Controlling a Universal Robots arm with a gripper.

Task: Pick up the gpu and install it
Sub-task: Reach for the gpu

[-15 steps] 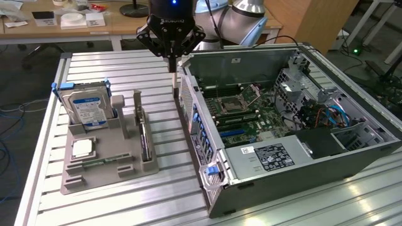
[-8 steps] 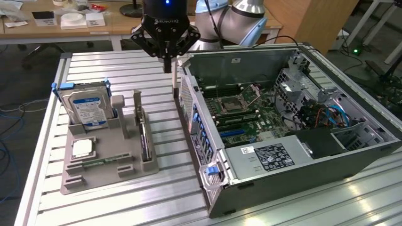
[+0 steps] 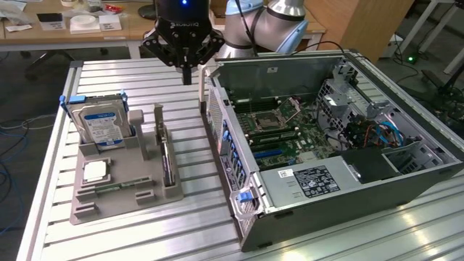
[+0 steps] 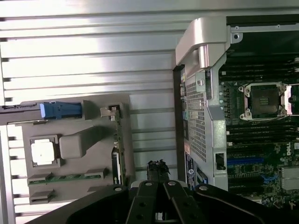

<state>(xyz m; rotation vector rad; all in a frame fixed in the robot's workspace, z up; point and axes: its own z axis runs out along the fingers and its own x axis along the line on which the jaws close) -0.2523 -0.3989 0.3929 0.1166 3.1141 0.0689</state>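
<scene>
— Where is the gpu [image 3: 168,160], that thin dark circuit card, sitting?
— It is standing edge-on in a slot along the grey plastic holder tray's [image 3: 119,201] edge at the exterior view's right.
— And the black gripper [image 3: 187,76]?
— It is hovering past the tray's far corner, beside the open black computer case [image 3: 340,209], fingers pressed together, gripping nothing.

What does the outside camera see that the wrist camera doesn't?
The exterior view adds the robot arm, the desks behind it, the blue-white label on the hard drive, and the labelled power supply inside the computer case. The wrist view adds no new things, just a straight-down look past the shut gripper. Both show the gpu standing edge-on in the grey holder, the processor chip, the case's processor socket and the slatted table.
</scene>
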